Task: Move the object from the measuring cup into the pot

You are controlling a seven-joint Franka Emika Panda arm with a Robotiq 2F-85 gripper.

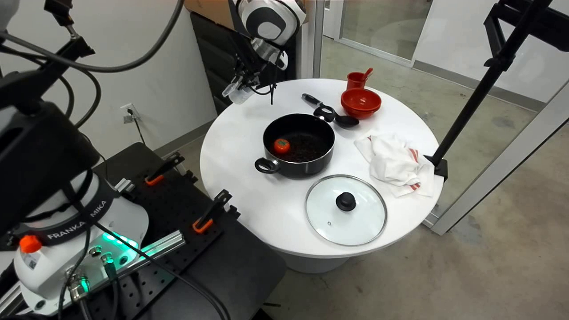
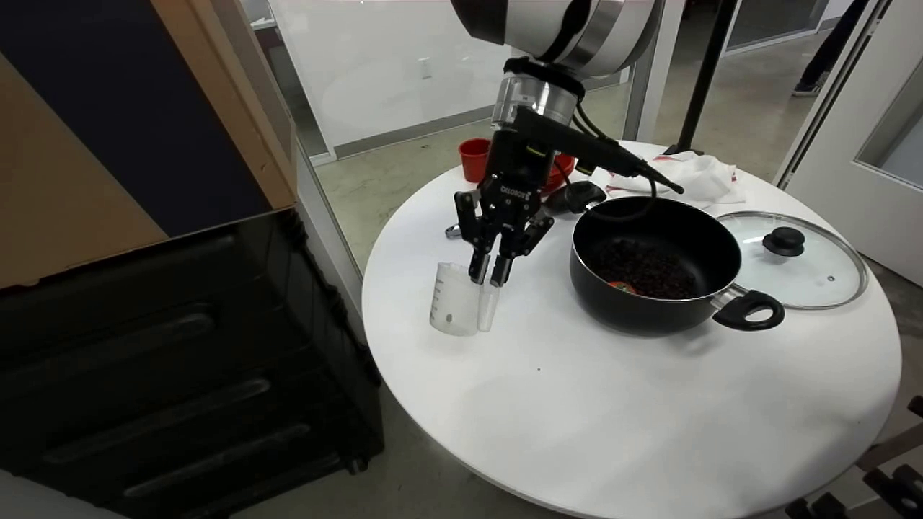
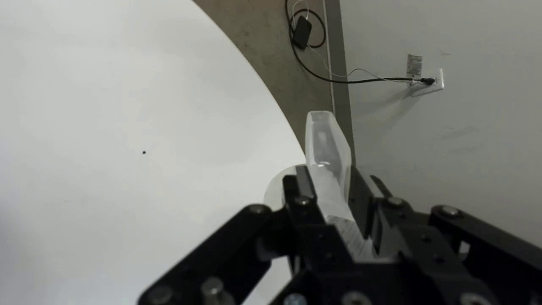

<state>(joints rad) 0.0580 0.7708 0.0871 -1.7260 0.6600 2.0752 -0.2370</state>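
Observation:
A translucent measuring cup with graduation marks hangs tilted from my gripper. It also shows in an exterior view, near the table's edge. In the wrist view, its clear handle lies between my gripper's fingers, which touch it on both sides. A small dark spot shows low on the cup; I cannot tell whether it is a mark or contents. The black pot stands upright and uncovered. It holds a red tomato and dark bits. The pot is apart from the cup.
The glass lid lies flat near the pot. A black spoon, red bowls and a red cup with a red spoon stand behind it. A white towel lies at the side. A black cabinet stands beside the round table.

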